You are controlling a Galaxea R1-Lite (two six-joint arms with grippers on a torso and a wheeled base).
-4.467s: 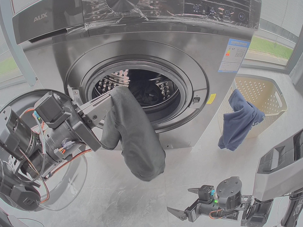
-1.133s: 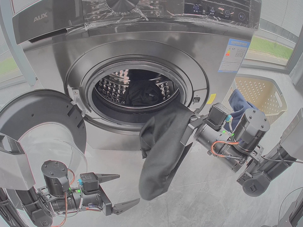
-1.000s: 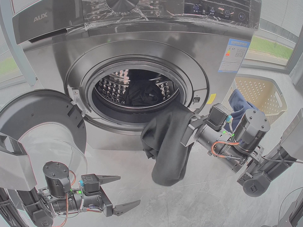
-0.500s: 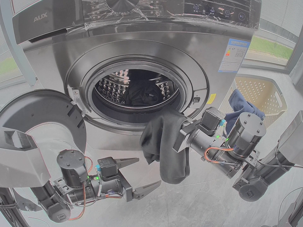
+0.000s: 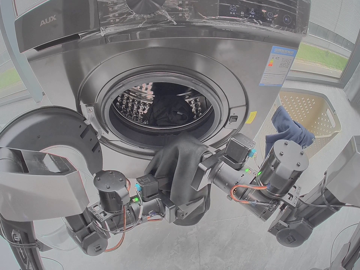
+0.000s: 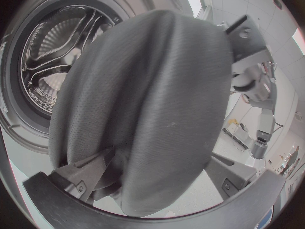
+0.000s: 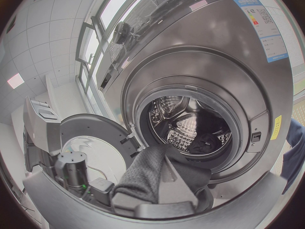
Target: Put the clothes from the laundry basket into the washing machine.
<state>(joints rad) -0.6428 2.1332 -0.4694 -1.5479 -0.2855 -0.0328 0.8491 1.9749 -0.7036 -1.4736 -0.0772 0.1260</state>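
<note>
Grey tiles [image 5: 232, 240] lie beneath washing machine [image 5: 168, 53] and garment [image 5: 180, 162].

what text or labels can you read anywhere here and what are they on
Brand logo, pale capitals: on the dark drawer panel of the silver front-loading washing machine.
Blue-and-white energy label with a square code: print too small to read.
Yellow sticker by the door latch: too small.
Control panel icons: symbols, no readable words.

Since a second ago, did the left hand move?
Yes. The left hand went right, away from the open door, up to the dark cloth.
</note>
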